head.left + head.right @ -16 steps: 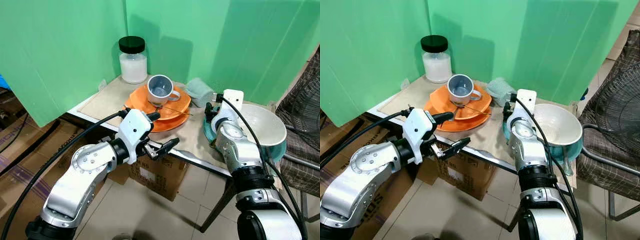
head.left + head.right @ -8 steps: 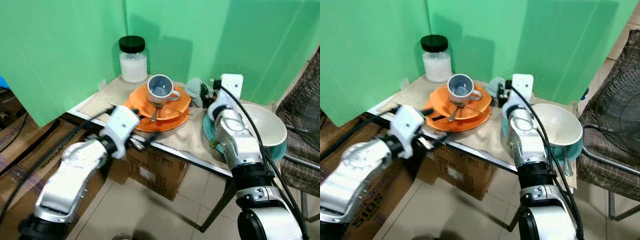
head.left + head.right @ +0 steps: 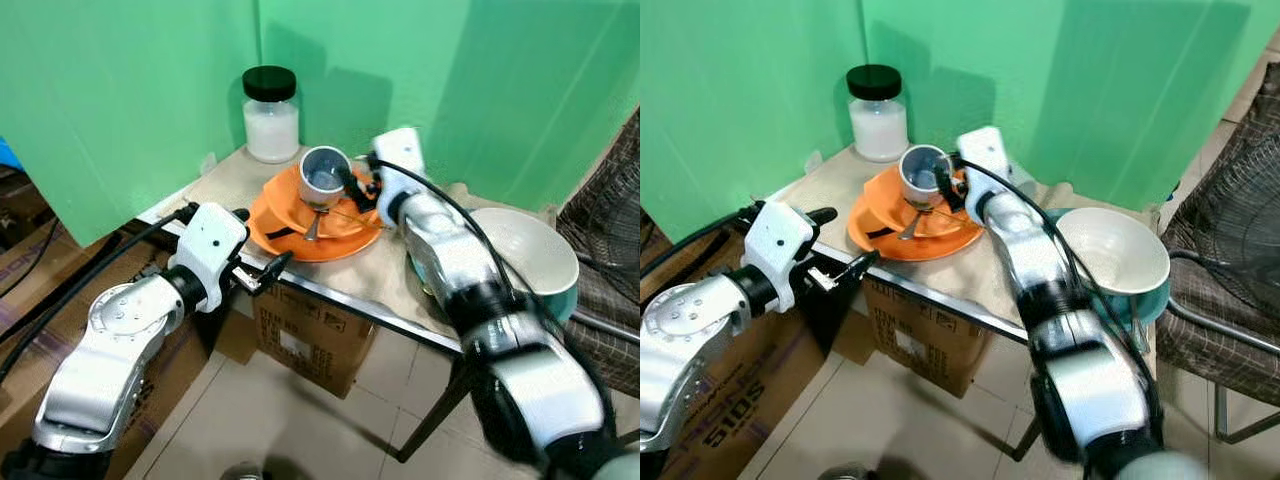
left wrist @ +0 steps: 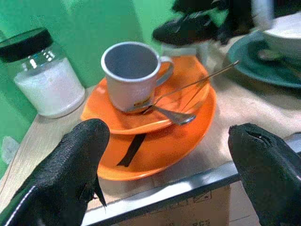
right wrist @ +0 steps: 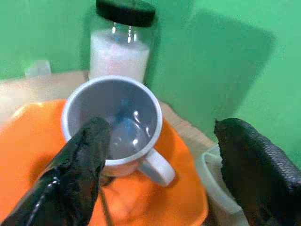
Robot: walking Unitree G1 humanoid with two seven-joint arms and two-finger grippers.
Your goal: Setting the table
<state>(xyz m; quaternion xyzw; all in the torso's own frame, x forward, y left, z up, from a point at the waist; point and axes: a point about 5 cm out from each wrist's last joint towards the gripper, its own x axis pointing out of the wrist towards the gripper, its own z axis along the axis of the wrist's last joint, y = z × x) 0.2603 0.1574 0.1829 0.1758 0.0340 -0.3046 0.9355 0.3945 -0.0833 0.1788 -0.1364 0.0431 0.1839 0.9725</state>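
Grey cup (image 3: 324, 174) upright on stacked orange plates (image 3: 300, 225), spoon (image 3: 312, 226) alongside, on the table (image 3: 385, 275). Right claw (image 5: 160, 155) spread wide straddling the handle side, seemingly lining up to grasp. Left claw (image 3: 258, 275) open off the table edge, waiting clear.
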